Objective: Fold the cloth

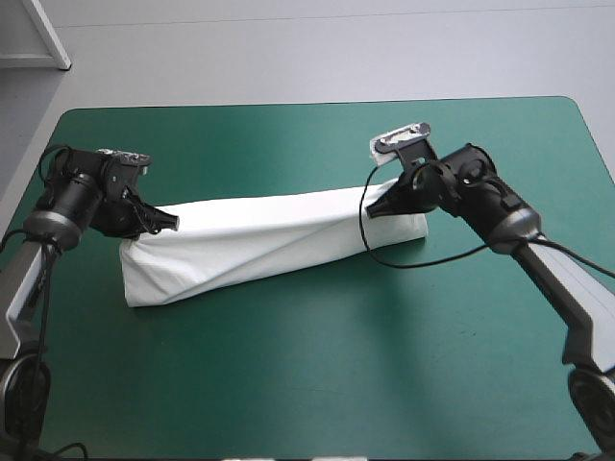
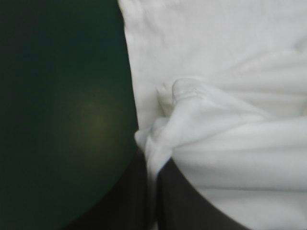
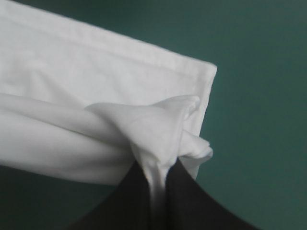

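Observation:
The white T-shirt (image 1: 269, 245) lies as a long folded band across the middle of the teal-green table, running from near left to far right. My left gripper (image 1: 171, 223) is shut on the T-shirt at its left end, where a pinch of cloth (image 2: 165, 139) bunches above the black fingers (image 2: 187, 201). At the band's right end my right gripper (image 1: 377, 209) is shut on the T-shirt as well. A gathered fold of cloth (image 3: 153, 129) stands between its fingers (image 3: 192, 201), with a flat hemmed layer (image 3: 110, 72) lying beyond it.
Bare teal-green cover (image 1: 317, 375) stretches in front of the T-shirt and behind it (image 1: 269, 144). A white board or frame (image 1: 34, 43) shows beyond the table's far left corner.

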